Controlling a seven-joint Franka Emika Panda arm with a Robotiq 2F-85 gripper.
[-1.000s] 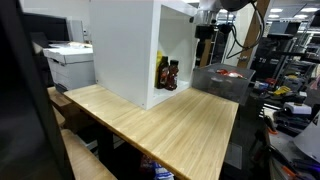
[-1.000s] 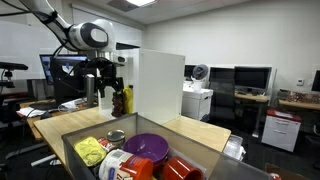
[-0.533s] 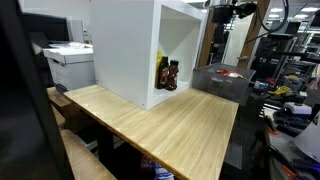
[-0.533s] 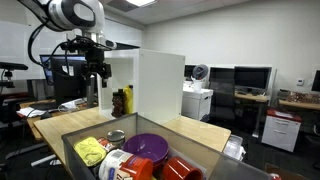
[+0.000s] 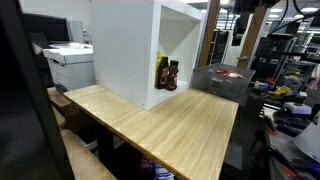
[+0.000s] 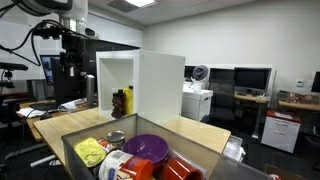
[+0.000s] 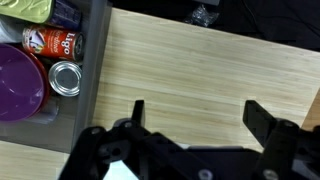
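The pincer (image 7: pixel 200 122) is spread as wide as it goes in the wrist view. Its two dark fingers (image 7: pixel 138 112) come up from the lower edge of the frame with only the bare wood of the desk (image 7: pixel 200 60) between them, and it has hold of nothing. The bottles (image 5: pixel 167 74) stand upright and close together inside the open-fronted white box (image 5: pixel 125 50) on the desk, at the bottom of its opening, near the middle of the frame. In an exterior view the same bottles (image 6: pixel 121 101) show left of centre, in the box's lower part. The arm (image 6: pixel 70 30) is in the upper left of that frame, higher than the tops of the bottles, so the bottles lie well below the pincer and clear of it. They do not show in the wrist view. At the left edge of the wrist view a grey bin (image 7: pixel 95 55) holds a tin can (image 7: pixel 65 78), a purple bowl (image 7: pixel 18 85) and a labelled jar (image 7: pixel 52 42). All three lie left of the pincer's fingers and apart from them.
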